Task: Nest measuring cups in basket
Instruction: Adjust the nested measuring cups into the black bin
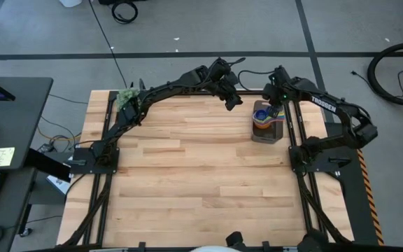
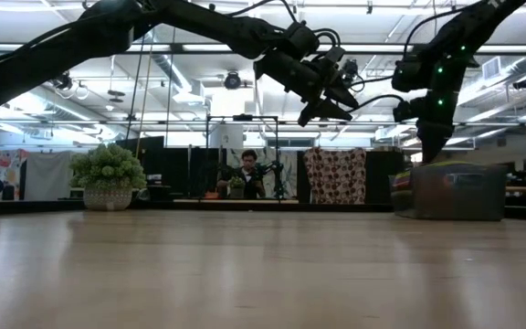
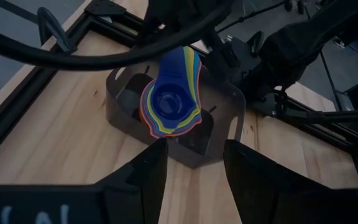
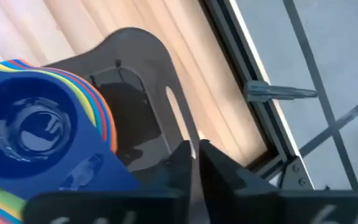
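Observation:
The measuring cups (image 3: pixel 169 102) sit nested in one rainbow stack, the dark blue one on top, inside the small dark grey basket (image 3: pixel 229 112). The basket stands on the table at the far right (image 1: pixel 264 134). My right gripper (image 4: pixel 194 168) reaches down at the basket's right side, beside the stack (image 4: pixel 36 124), and is closing at the cups' handles. My left gripper (image 3: pixel 194 168) hangs open in the air to the left of the basket (image 1: pixel 233 103), pointing at it, with nothing between its fingers. My right gripper is at the stack's handles, on the basket's right side. Both fingers are above the basket's rim. The fingers come steeply from above. The basket stands flat on the table.
A fuzzy green plant ball in a pot (image 1: pixel 126 98) stands at the table's far left corner. Black frame rails (image 1: pixel 296 140) run close along the right of the basket and along the far edge. Bare wood (image 1: pixel 187 175) fills the middle and near part of the table.

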`<move>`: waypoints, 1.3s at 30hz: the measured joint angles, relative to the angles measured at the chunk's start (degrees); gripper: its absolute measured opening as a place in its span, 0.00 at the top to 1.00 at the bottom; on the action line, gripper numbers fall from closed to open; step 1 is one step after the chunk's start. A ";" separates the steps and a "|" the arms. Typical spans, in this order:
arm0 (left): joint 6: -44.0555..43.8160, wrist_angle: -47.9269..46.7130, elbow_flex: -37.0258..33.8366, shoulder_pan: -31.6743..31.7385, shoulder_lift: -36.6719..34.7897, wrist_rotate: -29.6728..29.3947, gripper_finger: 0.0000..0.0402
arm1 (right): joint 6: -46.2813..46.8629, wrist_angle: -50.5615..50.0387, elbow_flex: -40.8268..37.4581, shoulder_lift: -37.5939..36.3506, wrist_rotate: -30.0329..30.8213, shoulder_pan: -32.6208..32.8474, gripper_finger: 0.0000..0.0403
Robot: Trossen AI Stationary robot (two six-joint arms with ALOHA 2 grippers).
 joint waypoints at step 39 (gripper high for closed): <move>-0.04 -0.02 -0.02 -0.01 0.02 0.01 0.60 | -0.01 -17.15 7.67 -0.15 -4.33 0.03 0.99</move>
